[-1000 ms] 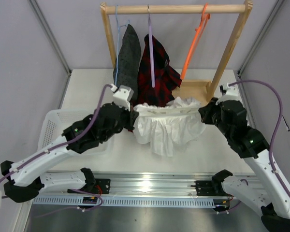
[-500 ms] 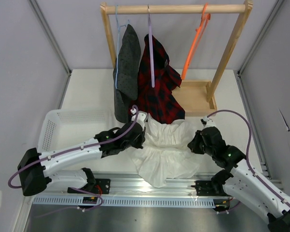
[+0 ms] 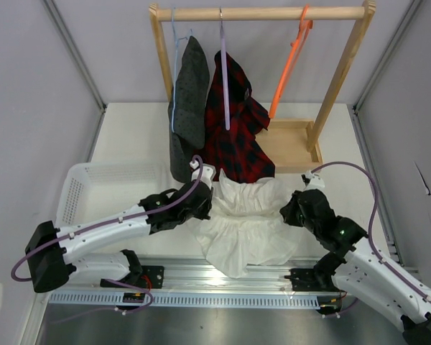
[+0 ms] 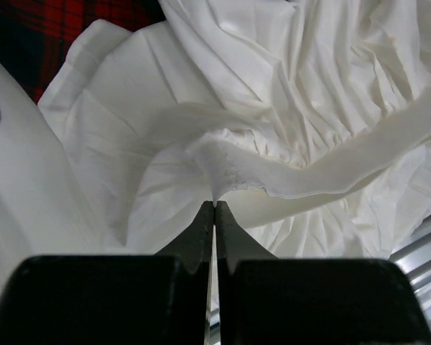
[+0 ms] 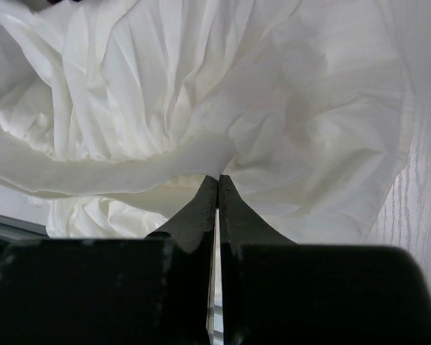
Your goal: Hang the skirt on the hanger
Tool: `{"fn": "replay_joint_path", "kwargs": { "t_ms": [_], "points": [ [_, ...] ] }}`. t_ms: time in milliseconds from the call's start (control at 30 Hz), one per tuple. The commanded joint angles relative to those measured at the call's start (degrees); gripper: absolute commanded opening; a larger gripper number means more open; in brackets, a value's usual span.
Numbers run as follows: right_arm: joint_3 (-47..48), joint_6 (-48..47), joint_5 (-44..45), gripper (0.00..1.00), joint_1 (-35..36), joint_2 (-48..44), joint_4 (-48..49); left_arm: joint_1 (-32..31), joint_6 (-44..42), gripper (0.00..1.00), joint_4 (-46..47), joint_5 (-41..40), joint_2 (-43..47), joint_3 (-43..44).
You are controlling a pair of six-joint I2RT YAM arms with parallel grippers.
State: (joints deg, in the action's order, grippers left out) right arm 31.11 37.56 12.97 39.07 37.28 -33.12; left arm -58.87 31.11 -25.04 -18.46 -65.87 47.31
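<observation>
Two robot arms hold the skirt [image 3: 244, 223] low over the near half of the tabletop [image 3: 129, 136]. The left claw [image 4: 214, 205] is pressed together on a raised fold of the ruffled waistband. The right claw [image 5: 218, 178] is likewise closed, pinching the band at the skirt's other side.

The skirt's hem spills past the tabletop's near edge onto the metal rail [image 3: 215, 277] between the arm bases. In the overhead view its far edge meets the hem of the plaid shirt [image 3: 233, 122]. A white basket [image 3: 79, 187] fills the left side, and the left arm crosses just beside its near right corner.

Bare tabletop lies to the right of the right arm as far as the wall frame, and also between the basket and the wooden rack [image 3: 266, 13]. On the rack, the hanger [image 3: 287, 68] hangs tilted and alone near the right post, above the rack's wooden base [image 3: 291, 144]. It is well apart from the skirt. The dark grey garment [image 3: 189, 93] and the plaid shirt crowd the rack's left half.

The skirt is white and thin, heavily creased, with fine pleats fanning out from a smooth, flat waistband strip. That strip curves across both wrist views, with ruffled tiers bunched beneath it. The cloth lies narrower at the band than at the hem.
</observation>
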Motion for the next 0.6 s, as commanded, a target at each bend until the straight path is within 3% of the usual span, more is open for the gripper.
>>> {"fn": "replay_joint_path", "kwargs": {
  "t_ms": [0,133,367,567],
  "points": [
    [2.8,2.5,4.8,0.0,-0.3,-0.4,1.0,2.4,4.4,0.01,-0.4,-3.5,1.8,-1.9],
    [1.4,2.7,3.8,0.0,-2.8,-1.9,2.8,9.4,4.7,0.0,6.0,3.6,3.6,-7.8],
    [-1.8,2.3,-3.4,0.0,-3.4,0.5,9.8,8.9,1.4,0.02,9.7,10.2,-0.9,-6.2],
    [-2.2,3.0,-2.4,0.0,-1.2,3.9,11.3,7.7,-1.1,0.15,9.6,13.1,-1.6,-3.1]
  ]
}}
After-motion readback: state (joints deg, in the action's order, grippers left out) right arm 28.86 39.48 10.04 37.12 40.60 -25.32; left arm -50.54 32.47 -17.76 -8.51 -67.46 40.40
